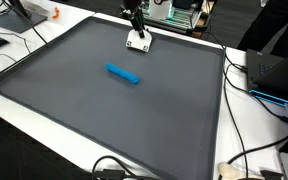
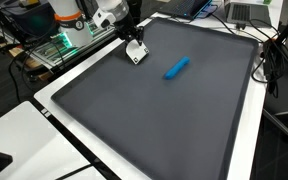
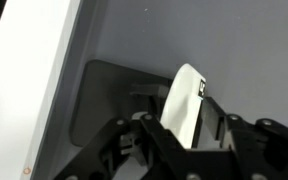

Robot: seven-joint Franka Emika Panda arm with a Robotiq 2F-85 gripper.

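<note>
In the wrist view your end effector (image 3: 184,150) is cut off by the bottom edge. Only dark, blurred linkages show. Its fingertips lie on either side of the white object (image 3: 186,100), but you cannot tell whether they press on it or stand apart from it. That object's lower end is hidden as well, and the dark mark (image 3: 201,88) on it is too blurred to read. In both exterior views the blue object (image 1: 123,74) (image 2: 177,67) is visible as a short stick. The arm (image 1: 132,12) is cut off by the top edge, and the mat (image 2: 154,120) runs past the bottom edge.
</note>
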